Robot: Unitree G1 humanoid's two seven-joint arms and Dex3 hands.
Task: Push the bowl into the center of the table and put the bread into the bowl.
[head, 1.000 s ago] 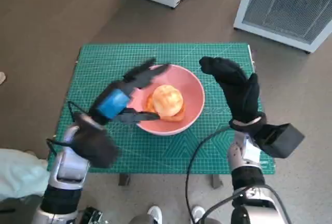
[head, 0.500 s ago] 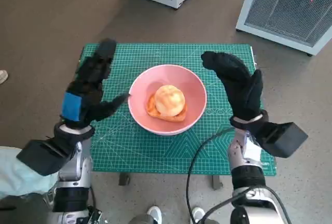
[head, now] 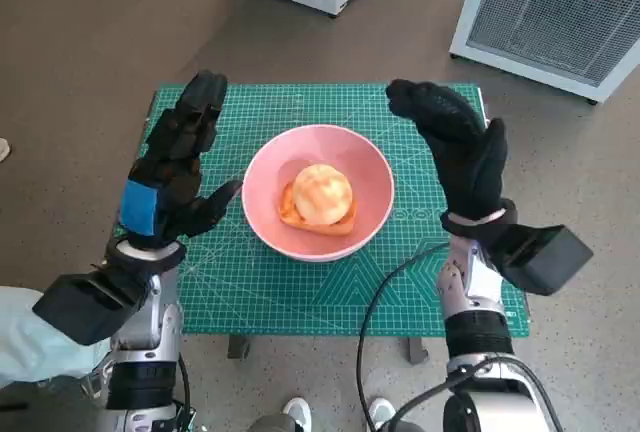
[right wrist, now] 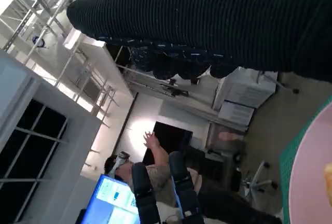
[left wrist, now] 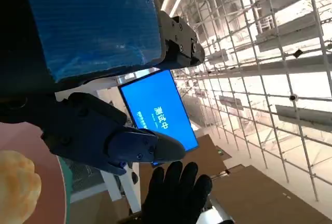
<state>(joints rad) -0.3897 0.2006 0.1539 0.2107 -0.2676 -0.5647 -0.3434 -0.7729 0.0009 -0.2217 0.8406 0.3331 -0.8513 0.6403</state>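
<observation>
Your bowl (head: 318,192) sits about mid-tabletop (head: 430,297) on the green mat, and the bread (head: 320,195) already lies inside it, so both parts of the task look done; you are at the release-and-retreat stage, as I judge it. Your left hand (head: 175,177) is raised beside the bowl's left rim, fingers spread and holding nothing, apart from the bowl; your right hand (head: 455,152) stands just off the right rim, also spread and empty, clear of the bowl. In the left wrist view the bread (left wrist: 18,185) shows low at the edge with the pink rim beside it; nothing is between the fingers. Next, I'd say you need only draw both arms back without brushing the rim; if you think the bowl sits a touch left of centre, a light nudge from the left hand would settle it.
</observation>
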